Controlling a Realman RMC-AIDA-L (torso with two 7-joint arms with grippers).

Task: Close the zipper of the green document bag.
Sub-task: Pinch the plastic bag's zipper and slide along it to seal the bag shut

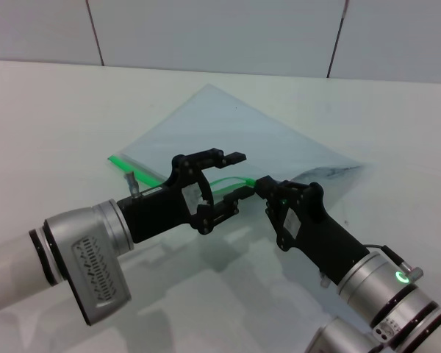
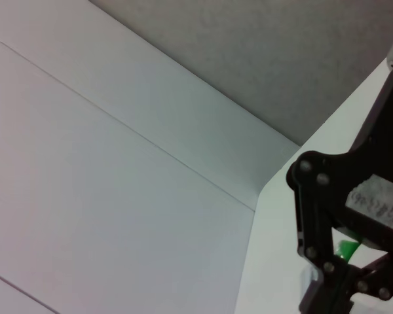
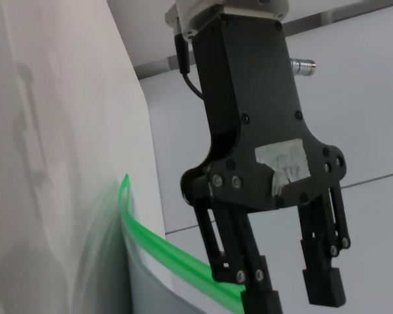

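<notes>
Right wrist view: left gripper bears a torn, unreadable label.

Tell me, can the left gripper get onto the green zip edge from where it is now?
Probably yes. The left gripper is open and beside the lifted zipper, with nothing between them. The right gripper sits close at the strip's end on the green document bag, so room is tight.

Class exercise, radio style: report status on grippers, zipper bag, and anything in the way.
Left gripper open, beside the zipper. Right gripper at the zipper's lifted end, jaws closed on it. Green document bag on table, zip edge lifted. Nothing blocking.
</notes>
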